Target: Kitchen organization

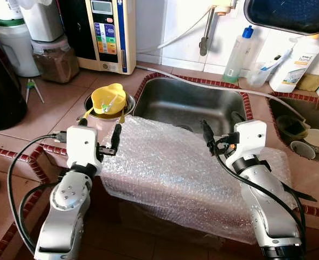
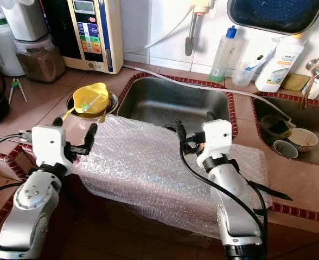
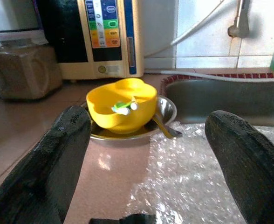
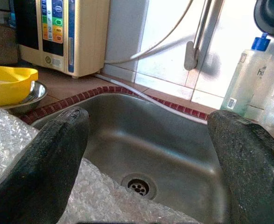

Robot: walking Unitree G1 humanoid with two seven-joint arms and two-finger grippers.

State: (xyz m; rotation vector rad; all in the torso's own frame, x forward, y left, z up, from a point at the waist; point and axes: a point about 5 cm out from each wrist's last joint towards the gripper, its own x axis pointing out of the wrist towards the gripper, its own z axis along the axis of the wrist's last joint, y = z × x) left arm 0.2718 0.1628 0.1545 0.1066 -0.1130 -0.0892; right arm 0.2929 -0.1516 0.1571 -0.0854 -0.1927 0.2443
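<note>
Both pincers, left (image 1: 99, 134) and right (image 1: 223, 129), are held open over bubble wrap (image 1: 176, 168) draped off the tabletop's front edge; it could be dragged off.

Water purifier (image 1: 108, 33) against tiled wall (image 1: 170, 27)

A steel sink (image 1: 189, 105) sat in a terracotta-tiled counter (image 1: 56, 103); behind the sink rose a sunlit white-tiled wall (image 1: 170, 27).
</note>
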